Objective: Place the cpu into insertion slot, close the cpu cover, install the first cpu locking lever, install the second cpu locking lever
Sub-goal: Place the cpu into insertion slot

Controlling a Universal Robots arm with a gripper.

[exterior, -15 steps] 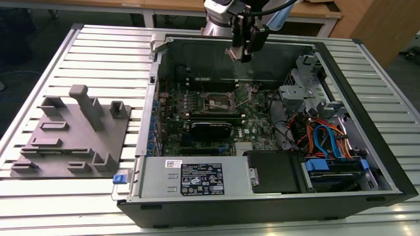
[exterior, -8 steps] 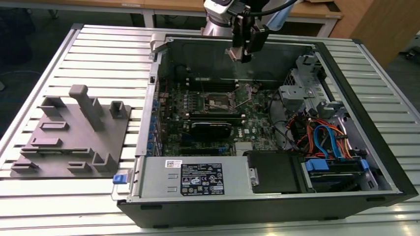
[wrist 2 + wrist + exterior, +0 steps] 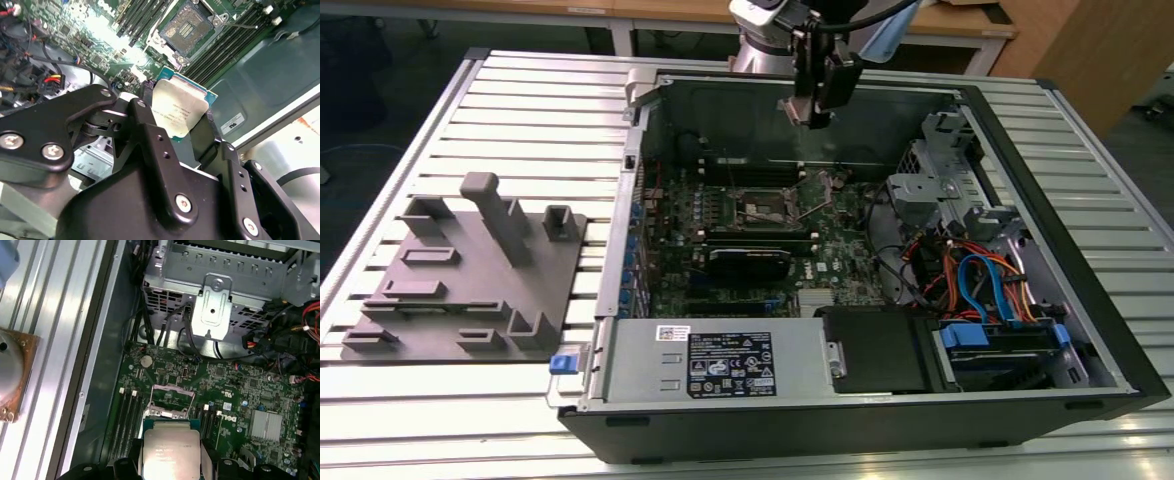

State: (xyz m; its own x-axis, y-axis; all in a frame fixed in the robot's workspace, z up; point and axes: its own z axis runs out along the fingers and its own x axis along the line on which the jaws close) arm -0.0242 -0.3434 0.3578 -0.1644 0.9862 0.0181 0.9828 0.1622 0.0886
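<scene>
My gripper (image 3: 817,114) hangs high over the back of the open computer case, shut on the cpu (image 3: 176,107). The cpu (image 3: 170,452), a flat square chip with a dull silvery top on a green base, sits clamped by its edges between two black fingers (image 3: 142,112). The insertion slot (image 3: 765,205) lies well below it on the green motherboard. Its dark centre (image 3: 192,31) is uncovered inside a silver rim. In the first wrist view the insertion slot (image 3: 170,397) is just beyond the chip's edge. No cpu cover lies over the slot. A thin wire lever (image 3: 242,21) sticks out beside the slot.
The case's walls (image 3: 987,150) rise around the board. Long black memory slots (image 3: 227,47) flank the socket. A silver drive cage (image 3: 215,295) and coloured cables (image 3: 974,280) fill one side. A grey fixture plate with posts (image 3: 467,270) sits on the slatted table at the exterior view's left.
</scene>
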